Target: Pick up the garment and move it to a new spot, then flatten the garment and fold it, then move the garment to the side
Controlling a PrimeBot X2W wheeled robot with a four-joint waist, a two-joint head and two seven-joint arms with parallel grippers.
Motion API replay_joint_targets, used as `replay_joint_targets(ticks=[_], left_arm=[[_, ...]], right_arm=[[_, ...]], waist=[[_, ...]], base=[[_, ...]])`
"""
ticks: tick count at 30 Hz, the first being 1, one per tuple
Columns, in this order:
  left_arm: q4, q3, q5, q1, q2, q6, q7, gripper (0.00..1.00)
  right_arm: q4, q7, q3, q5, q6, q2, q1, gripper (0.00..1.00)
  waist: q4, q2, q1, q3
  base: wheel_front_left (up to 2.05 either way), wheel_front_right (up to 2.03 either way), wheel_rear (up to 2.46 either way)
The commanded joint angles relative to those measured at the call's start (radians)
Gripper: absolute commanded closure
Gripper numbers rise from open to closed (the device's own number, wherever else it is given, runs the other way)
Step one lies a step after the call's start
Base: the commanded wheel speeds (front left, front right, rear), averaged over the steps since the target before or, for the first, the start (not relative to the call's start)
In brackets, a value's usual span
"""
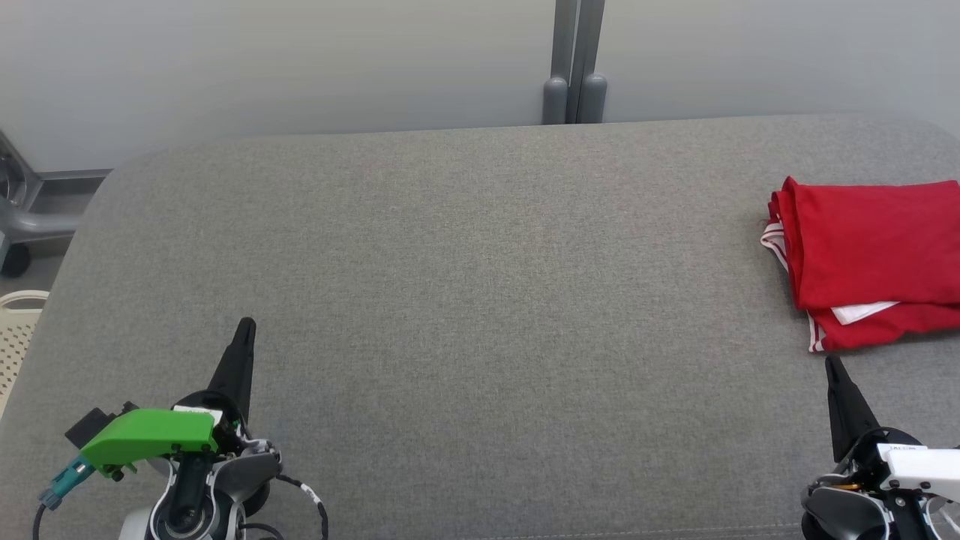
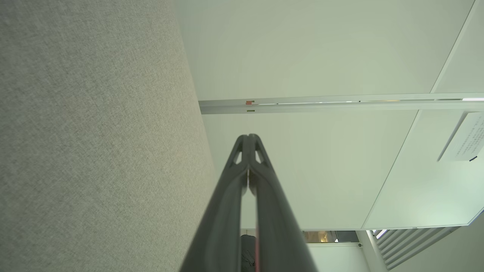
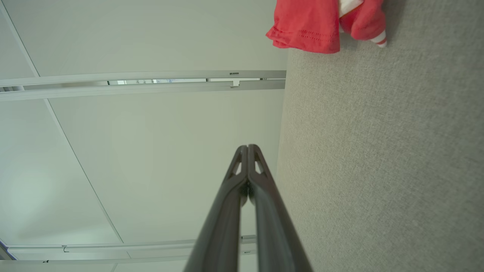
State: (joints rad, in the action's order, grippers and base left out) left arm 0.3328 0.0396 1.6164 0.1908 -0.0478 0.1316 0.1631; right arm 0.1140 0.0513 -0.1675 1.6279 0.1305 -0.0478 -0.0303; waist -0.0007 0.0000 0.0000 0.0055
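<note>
Head view: folded garment lies just ahead of the right tool, long axis running sideways — well apart from the left tool; both tools clenched, empty.

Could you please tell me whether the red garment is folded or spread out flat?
Folded: the red garment lies in a compact layered stack on the right of the grey surface, white trim peeking between layers.
</note>
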Motion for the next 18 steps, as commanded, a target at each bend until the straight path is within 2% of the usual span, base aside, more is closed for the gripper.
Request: replay_joint_targets(ticks=[1, 18], left_arm=[[0.001, 0.002, 0.004, 0.014, -0.001, 0.002, -0.001, 1.0], [0.001, 0.002, 0.004, 0.014, -0.001, 0.002, -0.001, 1.0]], right_arm=[[-0.004, 0.0, -0.002, 0.004, 0.0, -0.005, 0.008, 1.0], [-0.004, 0.0, -0.002, 0.004, 0.0, -0.004, 0.008, 1.0]], waist=[[0.0, 0.0, 0.0, 0.0], [0.0, 0.0, 0.0, 0.0]], base=[[0.0, 0.0, 0.0], [0.0, 0.0, 0.0]])
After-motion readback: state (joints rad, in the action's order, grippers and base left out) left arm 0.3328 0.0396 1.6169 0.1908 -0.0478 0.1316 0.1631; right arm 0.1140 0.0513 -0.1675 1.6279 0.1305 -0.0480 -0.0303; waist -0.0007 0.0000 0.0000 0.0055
